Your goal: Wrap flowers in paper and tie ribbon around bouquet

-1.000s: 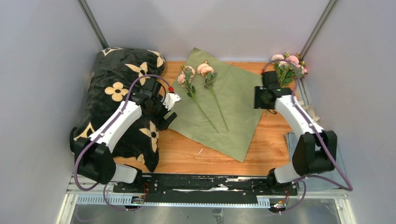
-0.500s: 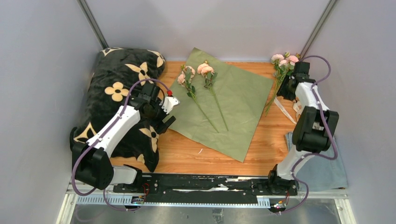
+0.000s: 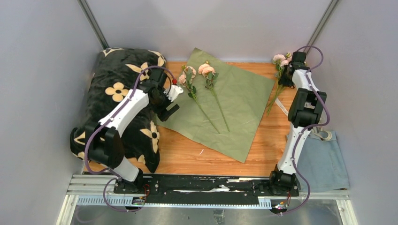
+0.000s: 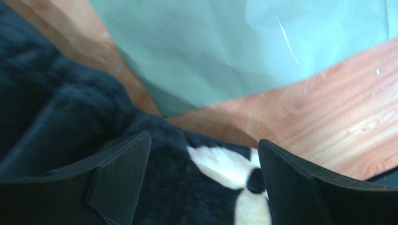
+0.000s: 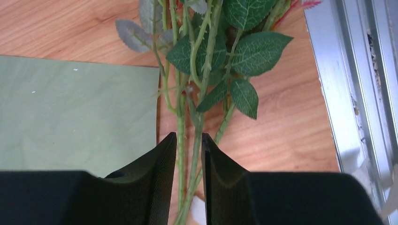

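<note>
The paper [image 3: 230, 105] lies flat mid-table, olive green face up, with two pink flowers [image 3: 206, 70] on it. A bunch of further flowers [image 3: 280, 62] lies at the back right. My right gripper [image 3: 284, 80] is down on that bunch. In the right wrist view its jaws [image 5: 188, 136] are narrowed onto two green stems [image 5: 180, 122], touching them. My left gripper [image 3: 172, 101] stands open beside the paper's left corner, and the left wrist view shows the gripper [image 4: 204, 140] with the blanket below and the table and paper beyond. A cream ribbon [image 3: 280, 106] lies by the right arm.
A black blanket [image 3: 122, 89] with cream flower shapes fills the left side. A grey-blue cloth [image 3: 324, 161] lies at the front right. A metal rail [image 5: 347, 93] runs along the right edge, close to the bunch. Walls stand on three sides.
The right arm swung from the paper's right edge to the bunch at the back right, and its jaws narrowed around the stems. The left gripper shifted slightly back, toward the paper's left corner.
</note>
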`<action>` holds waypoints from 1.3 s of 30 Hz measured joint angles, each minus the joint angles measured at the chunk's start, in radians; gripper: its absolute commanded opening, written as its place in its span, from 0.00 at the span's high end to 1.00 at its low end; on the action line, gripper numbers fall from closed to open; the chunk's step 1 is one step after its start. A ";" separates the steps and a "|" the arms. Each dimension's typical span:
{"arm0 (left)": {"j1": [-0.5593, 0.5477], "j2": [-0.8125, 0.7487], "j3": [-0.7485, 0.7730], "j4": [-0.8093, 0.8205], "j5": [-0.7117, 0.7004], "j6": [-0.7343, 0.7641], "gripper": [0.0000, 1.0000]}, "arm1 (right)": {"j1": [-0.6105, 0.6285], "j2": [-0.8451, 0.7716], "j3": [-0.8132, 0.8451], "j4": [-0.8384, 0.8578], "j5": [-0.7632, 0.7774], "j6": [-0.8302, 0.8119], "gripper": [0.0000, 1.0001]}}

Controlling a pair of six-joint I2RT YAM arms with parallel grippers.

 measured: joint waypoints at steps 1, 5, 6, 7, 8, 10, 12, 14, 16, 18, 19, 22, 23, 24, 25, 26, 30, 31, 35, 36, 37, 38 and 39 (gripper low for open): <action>0.000 0.026 0.038 -0.005 -0.006 0.000 0.06 | 0.000 0.018 0.015 0.000 0.002 -0.004 0.71; 0.000 0.113 0.189 -0.014 -0.021 -0.005 0.06 | 0.000 0.078 0.060 -0.003 0.018 -0.020 0.75; 0.000 0.129 0.219 -0.017 -0.021 -0.009 0.06 | 0.000 0.090 0.069 -0.006 0.021 -0.026 0.77; 0.000 0.140 0.238 -0.019 -0.020 -0.013 0.06 | 0.000 0.099 0.074 -0.006 0.023 -0.031 0.80; 0.000 0.151 0.259 -0.022 -0.019 -0.017 0.06 | 0.000 0.108 0.080 -0.006 0.026 -0.035 0.84; 0.000 0.174 0.294 -0.034 -0.015 -0.024 0.06 | -0.002 0.124 0.087 -0.005 0.027 -0.043 0.92; 0.000 0.200 0.328 -0.044 -0.010 -0.033 0.06 | -0.003 0.125 0.089 -0.002 0.028 -0.048 0.99; 0.000 0.222 0.356 -0.053 -0.009 -0.039 0.06 | -0.008 0.125 0.089 -0.002 0.029 -0.052 1.00; -0.001 0.237 0.379 -0.061 -0.008 -0.043 0.06 | -0.015 0.123 0.088 -0.003 0.031 -0.058 1.00; -0.002 0.241 0.389 -0.064 -0.005 -0.044 0.06 | -0.018 0.111 0.080 -0.006 0.040 -0.066 1.00; -0.003 0.241 0.395 -0.066 0.000 -0.046 0.06 | -0.019 0.092 0.062 -0.007 0.055 -0.076 1.00; -0.009 0.241 0.404 -0.069 0.012 -0.051 0.06 | -0.020 0.007 0.011 -0.021 0.079 -0.093 1.00; -0.014 0.241 0.404 -0.070 0.020 -0.054 0.06 | -0.021 -0.048 -0.021 -0.021 0.085 -0.099 1.00; -0.016 0.241 0.405 -0.071 0.024 -0.054 0.06 | -0.021 -0.082 -0.036 -0.024 0.086 -0.101 1.00; -0.021 0.241 0.407 -0.076 0.033 -0.055 0.07 | -0.021 -0.150 -0.076 -0.010 0.084 -0.103 1.00; -0.026 0.241 0.414 -0.085 0.044 -0.056 0.07 | -0.022 -0.239 -0.124 0.000 0.081 -0.104 1.00; -0.037 0.241 0.483 -0.124 0.119 -0.069 0.08 | -0.022 -0.567 -0.280 0.091 0.017 -0.079 1.00; -0.038 0.241 0.500 -0.128 0.136 -0.074 0.09 | -0.021 -0.610 -0.304 0.118 -0.004 -0.069 1.00; -0.050 0.243 0.641 -0.145 0.281 -0.124 0.10 | 0.037 -0.871 -0.492 0.318 -0.117 0.033 1.00; -0.060 0.246 0.690 -0.145 0.330 -0.144 0.09 | 0.085 -0.906 -0.525 0.369 -0.154 0.061 1.00; -0.070 0.249 0.724 -0.142 0.364 -0.158 0.09 | 0.128 -0.917 -0.540 0.405 -0.184 0.083 1.00; -0.088 0.260 0.782 -0.143 0.414 -0.184 0.09 | 0.192 -0.920 -0.558 0.462 -0.229 0.114 1.00; -0.105 0.270 0.821 -0.137 0.446 -0.203 0.09 | 0.262 -0.910 -0.576 0.526 -0.280 0.151 1.00</action>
